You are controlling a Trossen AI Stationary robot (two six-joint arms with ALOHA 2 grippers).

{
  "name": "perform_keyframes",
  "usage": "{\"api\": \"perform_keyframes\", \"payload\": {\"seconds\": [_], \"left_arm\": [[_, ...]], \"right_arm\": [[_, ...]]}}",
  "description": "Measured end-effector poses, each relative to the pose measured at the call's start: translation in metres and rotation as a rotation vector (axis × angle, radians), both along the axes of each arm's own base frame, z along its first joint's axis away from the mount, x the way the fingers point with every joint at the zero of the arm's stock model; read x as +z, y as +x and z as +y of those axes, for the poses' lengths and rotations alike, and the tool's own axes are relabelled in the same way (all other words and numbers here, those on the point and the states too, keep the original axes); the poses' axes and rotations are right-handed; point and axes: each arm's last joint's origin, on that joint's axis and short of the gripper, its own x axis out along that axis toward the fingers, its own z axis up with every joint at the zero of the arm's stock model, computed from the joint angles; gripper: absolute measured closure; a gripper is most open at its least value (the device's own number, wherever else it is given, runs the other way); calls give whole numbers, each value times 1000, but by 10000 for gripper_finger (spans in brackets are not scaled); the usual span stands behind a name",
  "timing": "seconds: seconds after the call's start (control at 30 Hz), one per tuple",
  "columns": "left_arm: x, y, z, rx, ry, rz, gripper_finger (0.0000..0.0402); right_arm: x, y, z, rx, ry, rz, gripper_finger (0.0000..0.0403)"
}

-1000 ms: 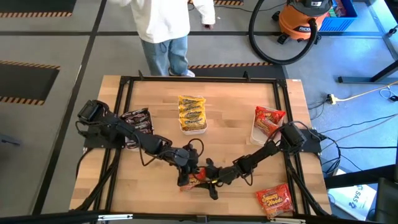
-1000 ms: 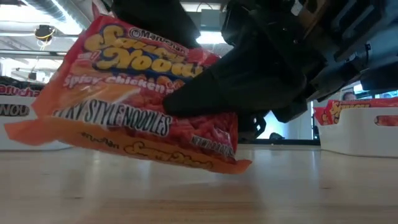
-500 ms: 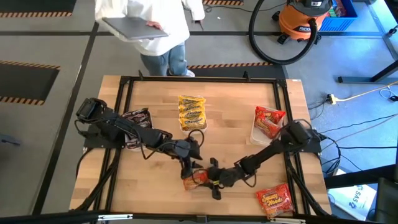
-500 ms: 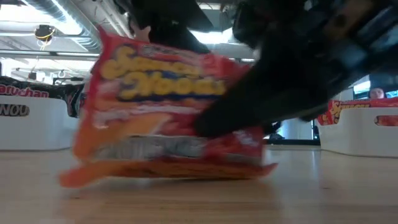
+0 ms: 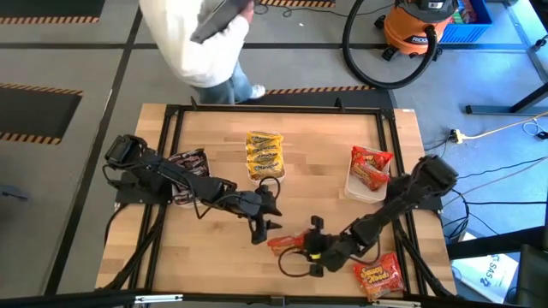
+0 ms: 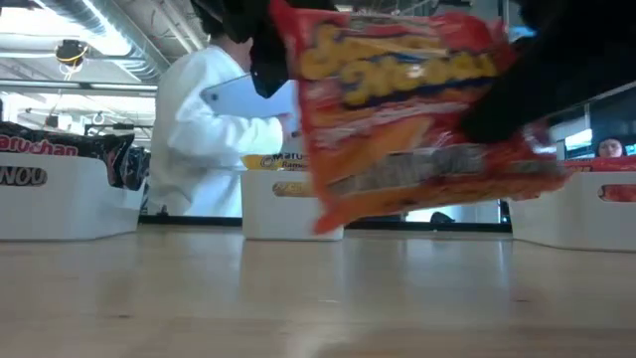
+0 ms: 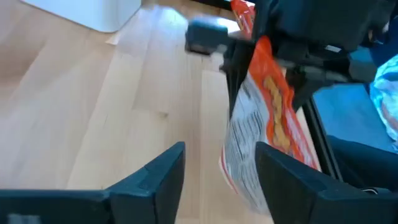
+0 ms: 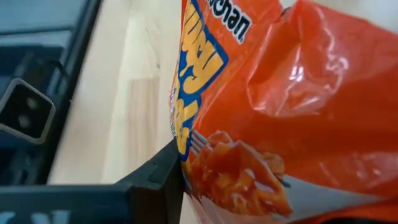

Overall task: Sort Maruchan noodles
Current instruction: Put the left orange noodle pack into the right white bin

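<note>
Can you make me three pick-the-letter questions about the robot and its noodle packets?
1. Where is the loose red-orange crinkly noodle packet lying?
A. on the table's near right corner
B. in the middle tray
C. on the floor

2. What colour are the packets in the middle white plastic tray?
A. blue
B. yellow
C. green

3. What is the right end effector doing?
A. hanging empty
B. holding a red-orange noodle packet off the wooden table
C. pressing a tray

Answers: 1 A, the high view shows it there. 2 B, yellow noodle packets are stacked there. 3 B, the low view shows it above the wood.
</note>
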Motion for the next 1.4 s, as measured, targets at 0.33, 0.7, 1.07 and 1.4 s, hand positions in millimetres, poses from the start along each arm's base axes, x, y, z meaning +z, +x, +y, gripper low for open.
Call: {"api": "perform_keyframes", "payload": {"seconds": [0.33, 0.7, 1.07, 1.4], "left_arm": [[4, -3, -1, -77, 6, -1, 127], [15, -61, -25, -35, 178, -333, 125], [-12, -76, -30, -12, 63, -403, 127], [-15, -69, -17, 79, -38, -379, 128]], "right_arm": [[43, -25, -8, -14, -23, -10, 257], [52, -46, -33, -126, -8, -168, 254], [44, -23, -42, -144, 71, -361, 249], [40, -9, -40, -145, 35, -407, 248]]}}
